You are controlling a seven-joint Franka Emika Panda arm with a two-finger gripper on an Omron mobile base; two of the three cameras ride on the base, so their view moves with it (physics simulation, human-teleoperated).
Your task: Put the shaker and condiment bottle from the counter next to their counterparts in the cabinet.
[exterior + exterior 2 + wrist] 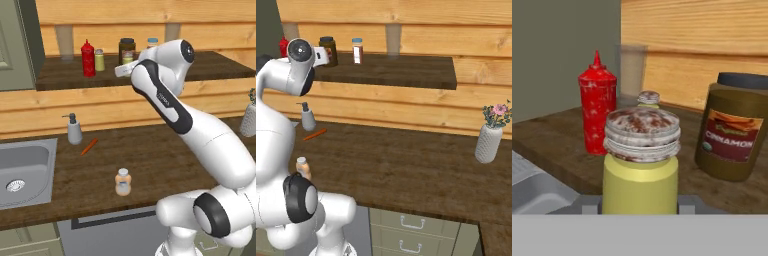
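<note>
Now the gripper (640, 202) is pinching the olive-yellow shaker (640, 170) upright at the cabinet (150, 75) shelf, its paler twin shaker (648, 97) standing straight ahead, just behind it — beside the glossy red squeeze bottle (597, 107) and left of a brown cinnamon jar (736, 130). Back on the dark wooden counter (150, 155), the slim peach-and-clear condiment bottle (123, 181) is waiting upright — well below the hand.

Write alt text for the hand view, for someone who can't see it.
A yellow shaker with a grey cap sits close up between the gripper fingers, at the cabinet shelf. Behind it stand a red squeeze bottle, another shaker's cap and a brown cinnamon jar.
</note>
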